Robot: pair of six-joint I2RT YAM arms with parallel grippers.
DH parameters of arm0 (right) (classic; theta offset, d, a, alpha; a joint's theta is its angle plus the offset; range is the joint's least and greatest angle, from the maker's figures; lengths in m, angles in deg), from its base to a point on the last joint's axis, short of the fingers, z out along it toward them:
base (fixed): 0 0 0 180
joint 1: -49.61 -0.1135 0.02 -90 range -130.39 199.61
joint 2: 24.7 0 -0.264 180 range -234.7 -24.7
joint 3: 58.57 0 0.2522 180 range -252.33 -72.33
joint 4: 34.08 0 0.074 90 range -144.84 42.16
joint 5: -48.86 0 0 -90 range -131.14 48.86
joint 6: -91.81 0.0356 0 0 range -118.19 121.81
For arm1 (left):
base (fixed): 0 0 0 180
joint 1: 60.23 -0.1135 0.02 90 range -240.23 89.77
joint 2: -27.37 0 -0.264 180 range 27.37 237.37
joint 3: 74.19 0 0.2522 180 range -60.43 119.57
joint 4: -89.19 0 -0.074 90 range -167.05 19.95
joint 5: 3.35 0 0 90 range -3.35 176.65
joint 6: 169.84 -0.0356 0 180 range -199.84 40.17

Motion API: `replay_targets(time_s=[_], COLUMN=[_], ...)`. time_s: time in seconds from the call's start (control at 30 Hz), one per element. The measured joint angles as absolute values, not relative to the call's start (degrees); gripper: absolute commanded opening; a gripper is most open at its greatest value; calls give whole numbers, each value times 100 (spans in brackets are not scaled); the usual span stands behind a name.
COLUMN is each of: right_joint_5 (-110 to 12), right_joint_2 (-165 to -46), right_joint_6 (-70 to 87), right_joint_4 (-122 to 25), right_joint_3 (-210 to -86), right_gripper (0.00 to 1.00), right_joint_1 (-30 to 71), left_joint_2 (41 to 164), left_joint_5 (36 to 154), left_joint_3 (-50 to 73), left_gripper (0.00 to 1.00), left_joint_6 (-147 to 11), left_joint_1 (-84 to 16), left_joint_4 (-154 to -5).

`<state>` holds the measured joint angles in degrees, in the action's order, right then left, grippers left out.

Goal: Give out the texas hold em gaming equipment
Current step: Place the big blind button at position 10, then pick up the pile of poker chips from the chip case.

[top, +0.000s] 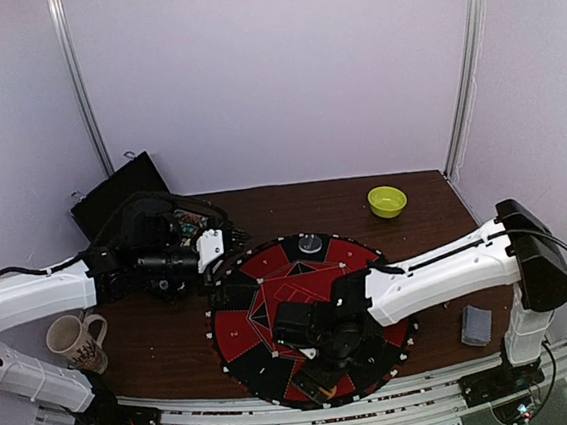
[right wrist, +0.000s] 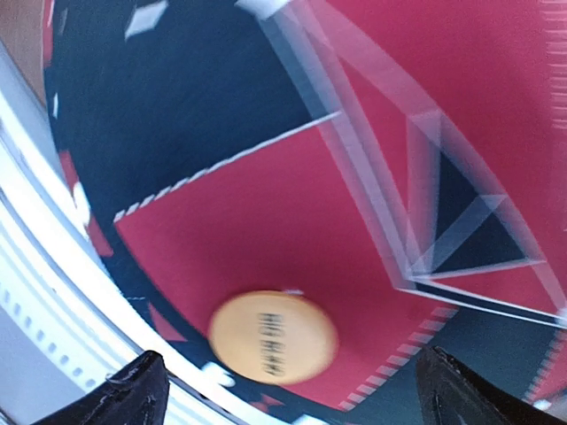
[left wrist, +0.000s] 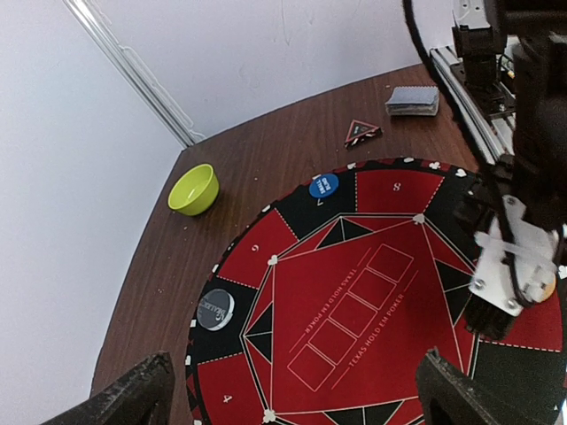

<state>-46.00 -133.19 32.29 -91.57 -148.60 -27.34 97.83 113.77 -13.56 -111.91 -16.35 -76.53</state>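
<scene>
An orange button disc (right wrist: 273, 336) lies flat on a red segment near the rim of the round red-and-black mat (top: 237, 335). My right gripper (right wrist: 297, 398) hovers just above it, open, nothing between its fingers; from above the right gripper (top: 324, 369) is over the mat's near edge. A blue disc (left wrist: 323, 185) and a silver-grey disc (left wrist: 215, 309) sit on black rim segments. A stack of grey-blue cards (left wrist: 412, 100) lies on the table beyond the mat, at the near right (top: 476, 325). My left gripper (left wrist: 297, 398) is open and empty above the mat's left edge (top: 212, 250).
A lime-green bowl (top: 387, 200) stands at the back right of the table. A small red-and-black triangle (left wrist: 362, 132) lies near the cards. A mug (top: 75, 341) stands at the near left, and a black bag (top: 116, 193) leans at the back left.
</scene>
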Motion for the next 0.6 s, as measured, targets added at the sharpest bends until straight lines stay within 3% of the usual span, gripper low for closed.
replay_targets(time_s=[0.2, 0.4, 0.6], right_joint_5=[-3935, -3297, -3348], right_joint_2=[-12215, -10707, -10410], right_joint_6=[3804, 4092, 3605], right_joint_4=[-9679, -10110, -10167], right_joint_3=[-14871, -13918, -13039], right_gripper=[100, 100, 100], right_joint_1=[-1560, 575, 2525], left_joint_2=[9717, 9652, 9639], left_joint_5=[11379, 11269, 11191], left_joint_3=[-1356, -1356, -1356], left_gripper=[98, 98, 98], left_joint_6=[-11189, -11178, -11163], left_joint_1=[-1635, -1635, -1635], left_joint_4=[-7656, -7660, -7660])
